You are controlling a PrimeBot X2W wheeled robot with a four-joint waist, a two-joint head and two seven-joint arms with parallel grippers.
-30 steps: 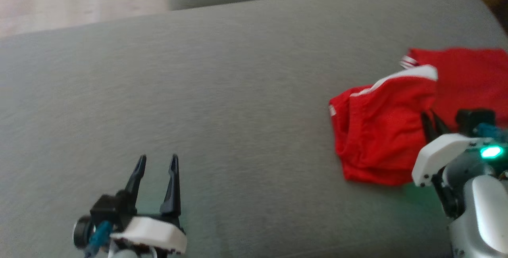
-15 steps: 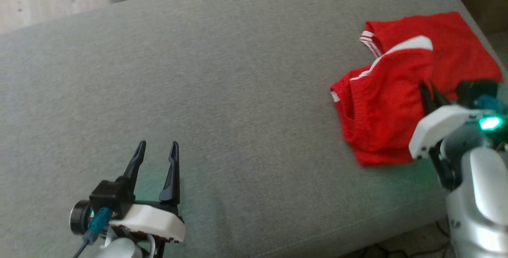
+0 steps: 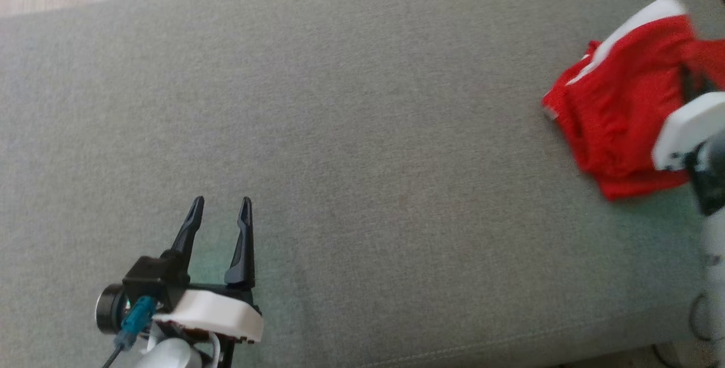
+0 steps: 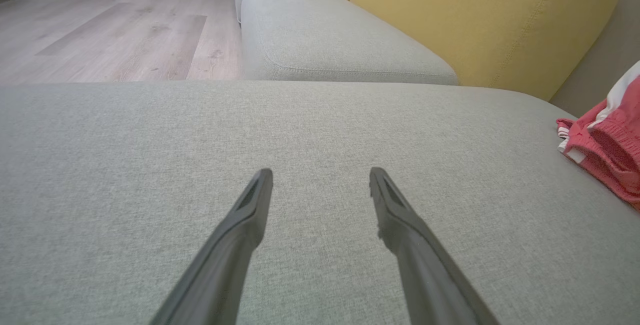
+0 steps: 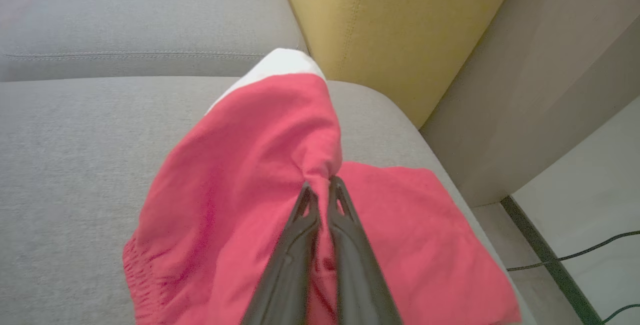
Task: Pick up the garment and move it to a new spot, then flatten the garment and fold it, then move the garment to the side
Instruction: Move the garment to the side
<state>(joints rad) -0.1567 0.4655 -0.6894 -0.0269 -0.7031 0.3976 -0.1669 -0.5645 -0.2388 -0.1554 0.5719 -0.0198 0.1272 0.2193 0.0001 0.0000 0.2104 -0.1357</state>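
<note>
The garment (image 3: 620, 102) is a red piece of clothing with white trim, bunched at the right end of the grey sofa seat (image 3: 362, 130). In the right wrist view my right gripper (image 5: 320, 185) is shut on a pinched fold of the garment (image 5: 240, 185), whose cloth rises into a peak at the fingertips. The head view has the right gripper (image 3: 688, 76) at the right edge, half hidden behind its white wrist shell. My left gripper (image 3: 221, 206) stands open over bare cushion at the lower left, nothing between its fingers (image 4: 250, 215). An edge of the garment (image 4: 607, 155) appears at the left wrist view's right side.
A yellow backrest (image 5: 390, 25) stands behind the seat's right end, with a second grey cushion (image 4: 320, 40) beyond. Past the sofa's right end is pale floor with black cables (image 5: 575, 255). Wooden floor (image 4: 110, 30) lies beyond the far edge.
The right gripper has moved sideways, so the garment now sits at the picture's right edge. The right gripper has stayed shut on the cloth and lifted it into a peak. The left gripper stays open.
</note>
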